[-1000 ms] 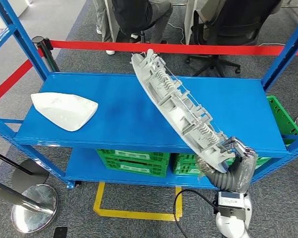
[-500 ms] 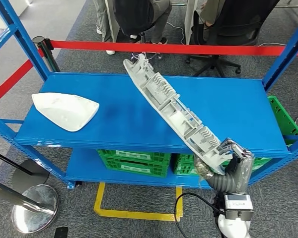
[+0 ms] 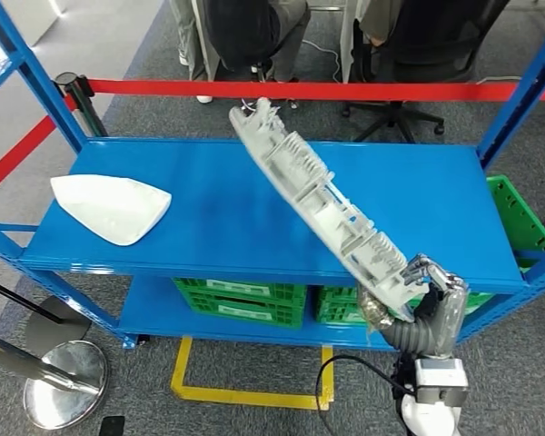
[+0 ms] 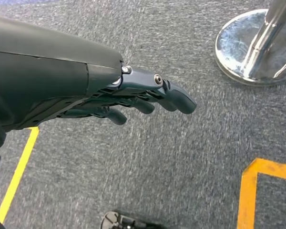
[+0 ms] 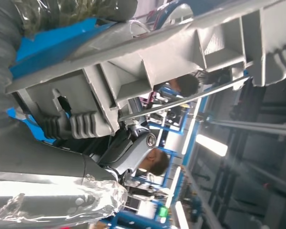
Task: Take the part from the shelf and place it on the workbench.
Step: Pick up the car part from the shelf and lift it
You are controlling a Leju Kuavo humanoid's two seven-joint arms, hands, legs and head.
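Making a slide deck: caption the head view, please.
Right hand holds long grey ribbed part tilted above blue shelf.

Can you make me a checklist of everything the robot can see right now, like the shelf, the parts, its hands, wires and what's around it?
Surface: blue shelf, top deck.
Job's things: long grey ribbed part, tilted, its far end raised above the deck, its near end gripped.
Clutter: white curved shell lying on the deck's left end; green crates on the lower deck.
Hands: right hand grips the part's near end; left hand holds nothing, fingers out straight, over grey carpet.
Cables: black cable on the floor by the right arm.
Surroundings: red barrier tape, chrome post base, yellow floor marking, seated people behind the tape.
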